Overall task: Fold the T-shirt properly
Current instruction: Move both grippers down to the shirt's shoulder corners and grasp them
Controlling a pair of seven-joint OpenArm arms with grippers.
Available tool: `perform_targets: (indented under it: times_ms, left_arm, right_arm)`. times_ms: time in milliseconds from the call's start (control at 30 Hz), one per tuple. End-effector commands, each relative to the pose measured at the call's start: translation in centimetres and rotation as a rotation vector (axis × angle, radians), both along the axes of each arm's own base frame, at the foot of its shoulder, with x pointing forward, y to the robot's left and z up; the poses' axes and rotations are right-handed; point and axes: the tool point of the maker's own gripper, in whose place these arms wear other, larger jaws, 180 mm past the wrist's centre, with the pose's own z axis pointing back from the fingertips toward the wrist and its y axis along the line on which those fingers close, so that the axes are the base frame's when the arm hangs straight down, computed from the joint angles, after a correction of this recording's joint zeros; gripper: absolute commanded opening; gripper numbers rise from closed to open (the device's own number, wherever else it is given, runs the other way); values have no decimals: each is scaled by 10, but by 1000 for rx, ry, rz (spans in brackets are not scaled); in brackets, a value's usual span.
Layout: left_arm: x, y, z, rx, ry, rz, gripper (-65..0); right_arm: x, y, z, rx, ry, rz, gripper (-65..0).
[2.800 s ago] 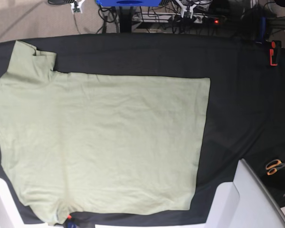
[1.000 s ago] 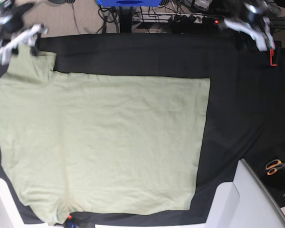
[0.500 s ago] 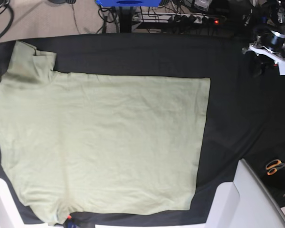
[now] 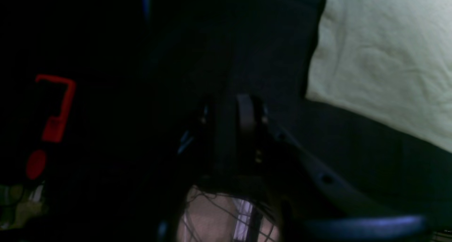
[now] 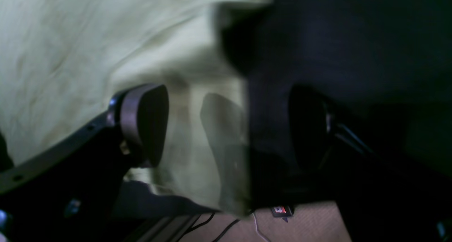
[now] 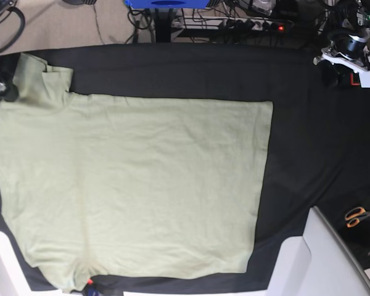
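While the T-shirt [image 6: 132, 185] lay flat across the black table cloth [image 6: 308, 142], both arms waited at the far corners with nothing grasped.

In the wrist view, the right gripper [image 5: 229, 125] stood spread wide, straddling the edge of the sleeve [image 6: 40, 80]; the left gripper [image 4: 227, 123], almost closed and empty, hovered over bare cloth near a red clamp [image 4: 56, 108], well apart from the hem [image 6: 265, 185]. A good fold probably needed the right jaws lowered until one finger slid under the sleeve edge, pinching a single layer, and the left brought to the hem corner and opened first. Scissors [image 6: 357, 216] lay clear.
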Motion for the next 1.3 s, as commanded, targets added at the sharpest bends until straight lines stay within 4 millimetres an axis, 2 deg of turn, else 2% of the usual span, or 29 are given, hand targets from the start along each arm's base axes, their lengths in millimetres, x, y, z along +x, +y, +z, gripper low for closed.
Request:
perform_targets:
  times_ms: [0,167,300,333,367,433,500,533,600,667,733,767,1000,1200,1267]
  left_arm:
    - [4,3,10,11,-32,-6,-535]
    - [4,3,9,9,-31,-5,-536]
    - [2,0,7,-3,-32,5,-536]
    - [5,-2,7,-10,-41,10,-536]
    - [8,-4,7,-18,-52,17,-535]
    - [9,-6,3,-33,-54,29,-527]
    - [8,-12,-5,-58,-47,37,-510]
    - [9,-19,-9,-73,-39,26,-472]
    - [17,-32,-14,-99,-41,2,-375]
    - [16,-40,-25,-126,-19,-2,-260]
    - [23,-51,-35,-157,-15,-5,-194]
    - [25,-56,-40,-176,-11,1,-181]
    - [40,-83,-70,-290,-1,59,-178]
    - [55,-95,-81,-344,-4,84,-178]
    - [60,-107,-85,-363,5,61,-178]
  right_arm:
    - [0,-1,2,-9,10,24,-146]
    - [1,20,-6,27,18,46,-149]
    - [0,21,-7,30,19,45,-155]
    - [0,22,-7,31,20,45,-176]
    - [0,21,-7,31,19,44,-213]
    - [-1,22,-8,33,21,44,-335]
    - [-1,22,-9,34,23,44,-480]
    - [-1,22,-9,33,25,45,-551]
    - [-3,22,-9,34,30,47,-650]
    - [-4,22,-10,34,32,47,-639]
    - [-9,22,-11,34,41,46,-644]
    - [-10,22,-12,33,42,45,-645]
    - [-15,21,-13,31,53,45,-645]
    - [-19,20,-14,29,62,46,-645]
    - [-19,19,-14,28,63,47,-645]
